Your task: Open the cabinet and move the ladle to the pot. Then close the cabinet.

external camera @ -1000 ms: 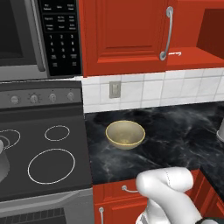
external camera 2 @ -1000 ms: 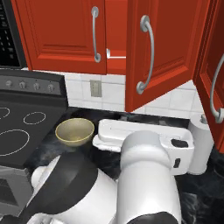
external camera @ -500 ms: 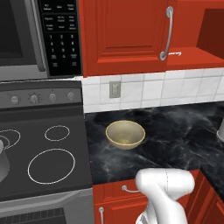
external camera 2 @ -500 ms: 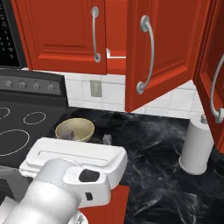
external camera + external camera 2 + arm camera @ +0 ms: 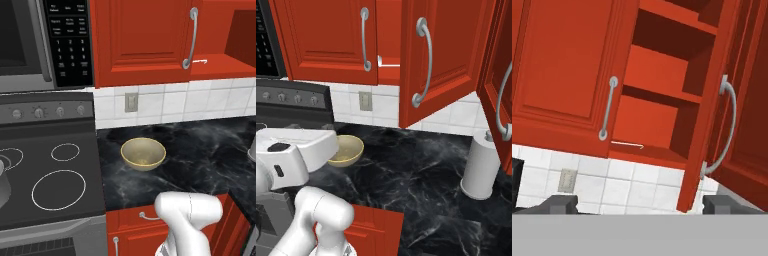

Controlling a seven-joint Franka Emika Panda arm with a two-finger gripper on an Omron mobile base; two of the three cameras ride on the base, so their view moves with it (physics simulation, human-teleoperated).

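Cabinet [image 5: 662, 100] stands with its right door [image 5: 438, 60] swung open and its left door [image 5: 567, 70] closed; the thin pale sliver on the edge of its bottom shelf [image 5: 627, 145] may be the ladle, too slight to tell. The tool [image 5: 639, 205] is released, jaws spread wide with nothing between them, aimed up at the open compartment. The risk is a reach that clips the open door's curved handle [image 5: 724, 125] or its edge, since the door stands close beside the path to the shelf. Below, a yellowish bowl [image 5: 143, 153] sits on the counter [image 5: 200, 150] and a white canister [image 5: 481, 167] stands well apart. Against the earlier pictures, the arm has swung leftward across the right base view, uncovering the canister; cabinet and bowl have not moved.
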